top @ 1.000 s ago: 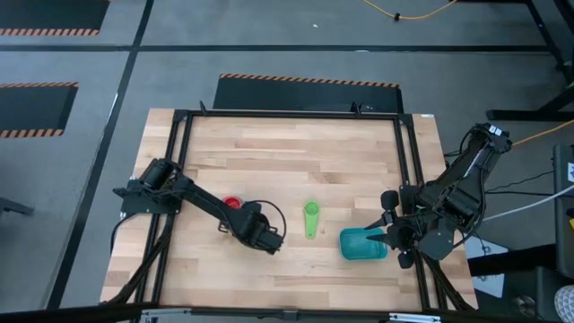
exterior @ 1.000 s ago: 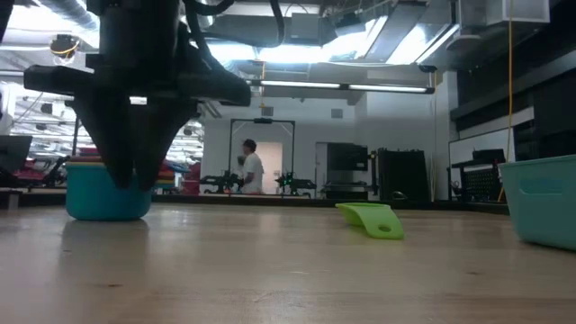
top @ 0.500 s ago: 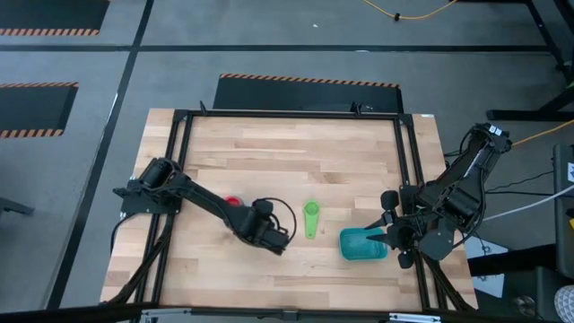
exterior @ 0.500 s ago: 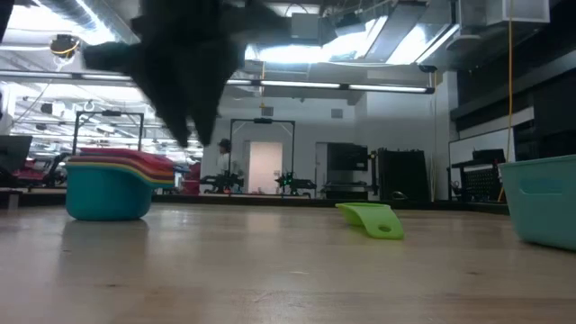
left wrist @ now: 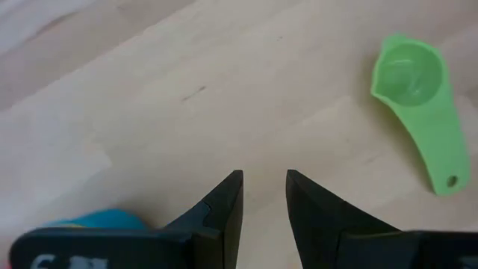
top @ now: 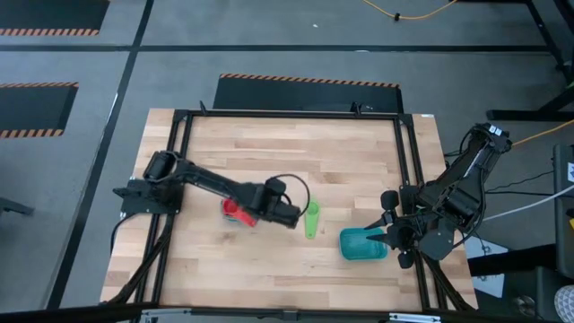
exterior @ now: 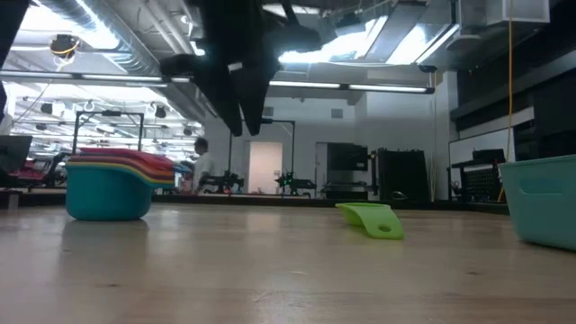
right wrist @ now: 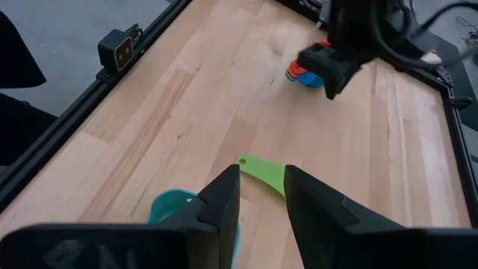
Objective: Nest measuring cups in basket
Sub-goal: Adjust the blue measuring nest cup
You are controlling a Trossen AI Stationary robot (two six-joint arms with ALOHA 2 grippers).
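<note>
A stack of nested measuring cups (top: 235,211) stands left of the table's centre. Its lowest cup is light blue, with coloured rims above it (exterior: 110,187). A single green cup (top: 311,218) lies upright on the wood with its handle toward the near edge (left wrist: 415,97). My left gripper (top: 293,218) hangs in the air between the stack and the green cup, open and holding nothing (left wrist: 265,179). The teal basket (top: 361,244) rests on the table at the near right. My right gripper (top: 388,235) stands open by the basket's right end, with nothing between its fingers (right wrist: 261,175).
A black metal frame (top: 408,161) runs around the tabletop. Bare wood lies along the far half of the table and along the near edge. In the low view a person (exterior: 200,162) walks in the room far behind the table.
My left gripper has risen from low beside the cup stack and has gone toward the table's right and far edges, closer to the green cup, turning as it went. The cup stack, green cup and basket have stayed where they were.
</note>
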